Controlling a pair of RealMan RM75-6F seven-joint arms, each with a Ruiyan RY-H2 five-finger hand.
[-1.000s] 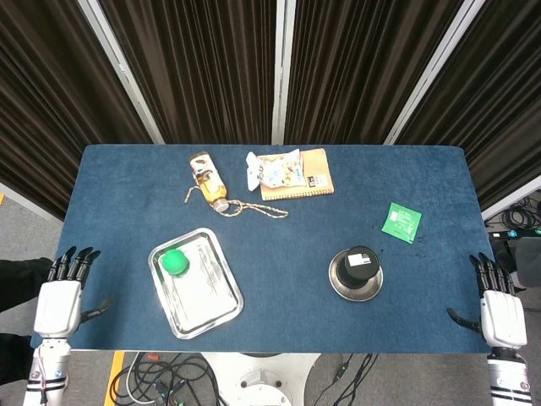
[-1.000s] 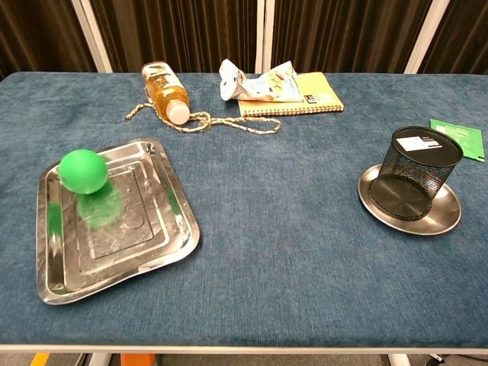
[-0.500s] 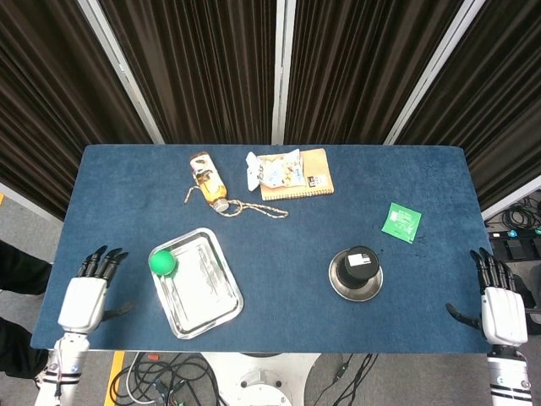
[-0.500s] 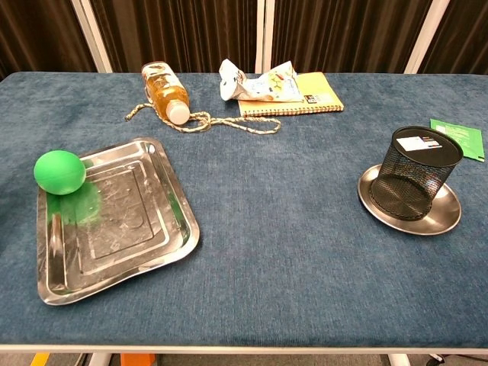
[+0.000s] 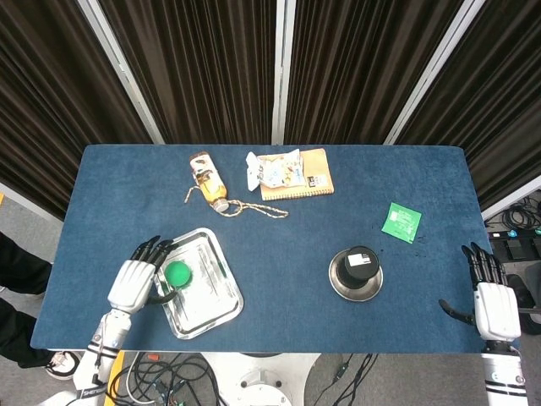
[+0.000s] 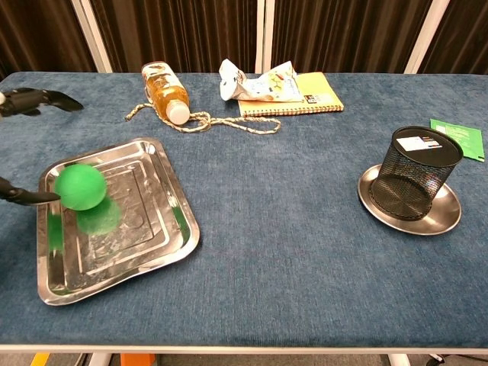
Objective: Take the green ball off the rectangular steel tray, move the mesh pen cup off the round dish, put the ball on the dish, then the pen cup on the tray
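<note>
The green ball (image 5: 177,274) (image 6: 80,187) lies in the left part of the rectangular steel tray (image 5: 211,292) (image 6: 130,229) and looks slightly blurred in the chest view. My left hand (image 5: 135,281) hovers at the tray's left edge with its fingers (image 6: 34,100) spread. Its thumb (image 6: 27,197) reaches toward the ball's near-left side, and the hand does not grip the ball. The black mesh pen cup (image 5: 357,264) (image 6: 423,171) stands upside down on the round dish (image 5: 335,279) (image 6: 450,213). My right hand (image 5: 486,300) stays off the table's right edge, fingers apart and holding nothing.
At the back lie a bottle (image 5: 207,179) (image 6: 164,91) on its side, a rope (image 5: 254,209), a snack bag (image 5: 275,167) and a yellow notebook (image 5: 314,183). A green packet (image 5: 401,222) (image 6: 461,137) sits behind the dish at the right.
My left hand has come in from the table's left edge to the tray. The ball rolled to the tray's left rim, then back toward its middle. The right hand barely shifted.
</note>
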